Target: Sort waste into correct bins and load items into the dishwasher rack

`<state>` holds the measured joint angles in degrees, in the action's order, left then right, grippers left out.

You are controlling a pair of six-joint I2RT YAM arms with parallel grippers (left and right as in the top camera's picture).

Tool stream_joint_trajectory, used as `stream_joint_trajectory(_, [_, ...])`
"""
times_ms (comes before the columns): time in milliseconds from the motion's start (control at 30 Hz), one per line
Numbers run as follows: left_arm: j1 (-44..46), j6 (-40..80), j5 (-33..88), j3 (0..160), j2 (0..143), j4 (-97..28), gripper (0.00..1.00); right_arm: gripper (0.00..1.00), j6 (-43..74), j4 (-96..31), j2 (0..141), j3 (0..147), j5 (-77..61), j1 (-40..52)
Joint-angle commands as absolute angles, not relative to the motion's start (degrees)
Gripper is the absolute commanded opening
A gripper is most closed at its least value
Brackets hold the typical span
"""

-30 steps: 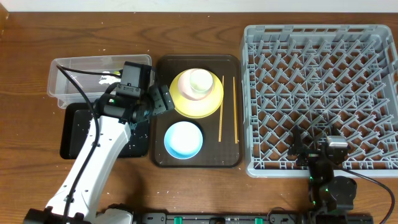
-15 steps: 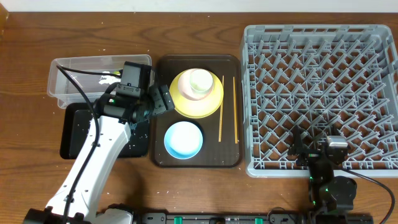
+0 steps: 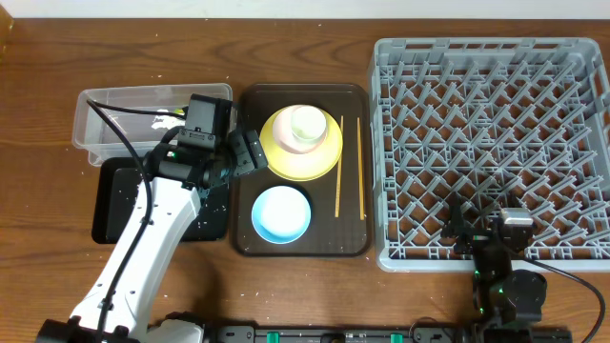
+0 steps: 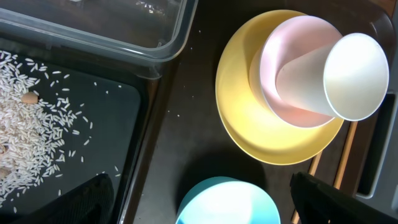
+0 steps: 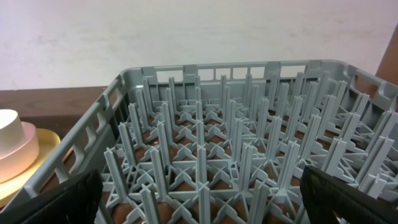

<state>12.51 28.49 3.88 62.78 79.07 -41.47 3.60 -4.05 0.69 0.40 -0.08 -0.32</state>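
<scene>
On yellow plate (image 4: 242, 121): bowl (image 4: 277, 53), cup (image 4: 351, 78)

Two bowls (image 3: 281, 212), two chopsticks (image 3: 337, 181), two bins (image 3: 107, 122), one plate (image 3: 286, 165), one cup (image 3: 307, 122).

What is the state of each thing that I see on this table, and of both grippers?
dishwasher rack: empty
yellow plate: on the brown tray, carrying the pale bowl
pale bowl: upright, cup inside
cup: empty
blue bowl: upright, empty
chopsticks: lying flat on the tray
black tray: strewn with rice
clear tub: some scraps inside
left gripper: open
right gripper: open
</scene>
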Motion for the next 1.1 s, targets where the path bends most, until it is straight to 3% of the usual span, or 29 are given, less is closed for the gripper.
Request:
stream_joint_trajectory(0, [12.3,28.2,3.2,63.6,79.1,-41.5,0.93,0.99,4.2,-4.3,0.4,0.3,-0.5,-0.7])
stream_joint_trajectory(200, [12.3,28.2,3.2,63.6,79.1,-41.4,0.93,0.99,17.4,-2.9,0.4,0.3,-2.8,-0.7])
stream_joint_trajectory(500, [12.3,28.2,3.2,63.6,79.1,-41.4,0.94,0.99,18.0,-6.2,6.0,11.3,-10.5,-0.7])
stream_joint_trajectory(767, [11.8,30.0,3.2,63.6,78.9,-39.2,0.93,0.99,17.8,-19.9,31.5,38.7,-15.2,-0.7])
stream_joint_trajectory(1067, [3.1,31.7,3.4,63.6,74.5,-38.1,0.94,0.99,9.7,-48.7,63.6,74.0,-20.3,5.4])
